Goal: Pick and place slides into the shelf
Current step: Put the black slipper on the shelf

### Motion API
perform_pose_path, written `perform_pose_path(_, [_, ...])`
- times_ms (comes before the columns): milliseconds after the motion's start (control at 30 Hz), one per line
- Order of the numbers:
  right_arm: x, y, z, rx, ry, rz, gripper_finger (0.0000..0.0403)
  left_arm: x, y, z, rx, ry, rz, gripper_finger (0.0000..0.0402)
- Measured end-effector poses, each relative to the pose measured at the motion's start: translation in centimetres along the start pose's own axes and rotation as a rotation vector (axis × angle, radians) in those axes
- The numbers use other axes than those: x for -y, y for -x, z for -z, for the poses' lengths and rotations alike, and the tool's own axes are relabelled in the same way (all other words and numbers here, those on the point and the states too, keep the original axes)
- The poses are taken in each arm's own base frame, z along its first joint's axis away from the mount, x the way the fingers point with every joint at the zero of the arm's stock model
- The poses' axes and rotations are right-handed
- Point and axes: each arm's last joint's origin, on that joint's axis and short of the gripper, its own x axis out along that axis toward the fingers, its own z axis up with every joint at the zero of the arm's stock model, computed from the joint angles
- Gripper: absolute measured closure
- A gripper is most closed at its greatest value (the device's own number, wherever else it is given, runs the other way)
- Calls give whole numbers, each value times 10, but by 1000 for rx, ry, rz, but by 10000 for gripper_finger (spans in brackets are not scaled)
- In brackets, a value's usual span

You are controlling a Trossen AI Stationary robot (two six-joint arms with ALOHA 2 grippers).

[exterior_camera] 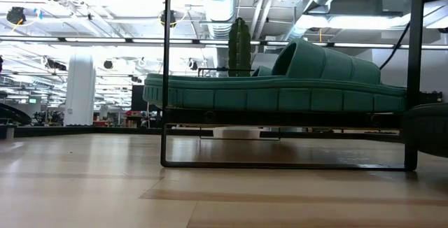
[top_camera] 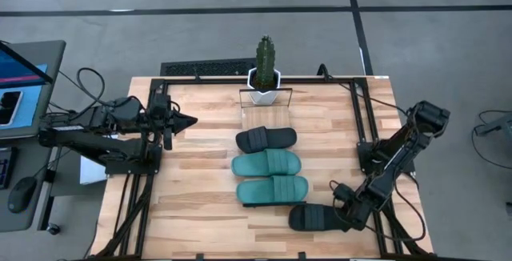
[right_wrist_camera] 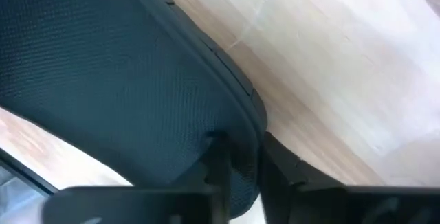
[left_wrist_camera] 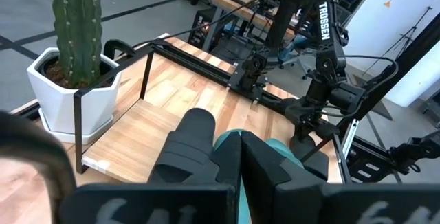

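Three slides lie side by side on the shelf (top_camera: 266,102) in the middle of the table: a black one (top_camera: 266,138) and two teal ones (top_camera: 267,163) (top_camera: 272,190). In the low view a teal slide (exterior_camera: 280,91) rests sole-down on the shelf (exterior_camera: 287,118). The second black slide (top_camera: 314,218) is off the shelf at the near right, and my right gripper (top_camera: 342,215) is shut on it. My left gripper (top_camera: 194,121) hovers shut to the left of the shelf, pointing at it. In the left wrist view, the left gripper (left_wrist_camera: 240,159) has the shelved black slide (left_wrist_camera: 189,138) beyond it. My right gripper (right_wrist_camera: 240,176) pinches the sole's rim (right_wrist_camera: 237,138) at the end of the black slide (right_wrist_camera: 124,80) that faces the table's right edge. The fingers come at it from above, pointing almost straight down. Whether the slide rests on the table or is lifted, I cannot tell.
A cactus in a white pot (top_camera: 264,81) stands at the shelf's far end, behind the black wire frame (left_wrist_camera: 113,86). Black rails run along the table's left, right and far edges. Bare wood lies left of the shelf and along the near edge.
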Motion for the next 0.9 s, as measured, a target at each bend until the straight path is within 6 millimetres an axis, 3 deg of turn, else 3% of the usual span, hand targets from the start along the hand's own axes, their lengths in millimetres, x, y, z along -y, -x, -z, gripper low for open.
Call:
perform_pose_path(233, [11, 23, -1, 22, -55, -27, 394, -1, 0, 2, -16, -9, -9, 401])
perform_pose_path(533, [17, 54, 3, 17, -61, -105, 396, -3, 0, 6, -62, -19, -38, 401])
perform_pose_path(900, [24, 111, 8, -4, 35, -84, 399, -4, 0, 7, -72, -14, -44, 401])
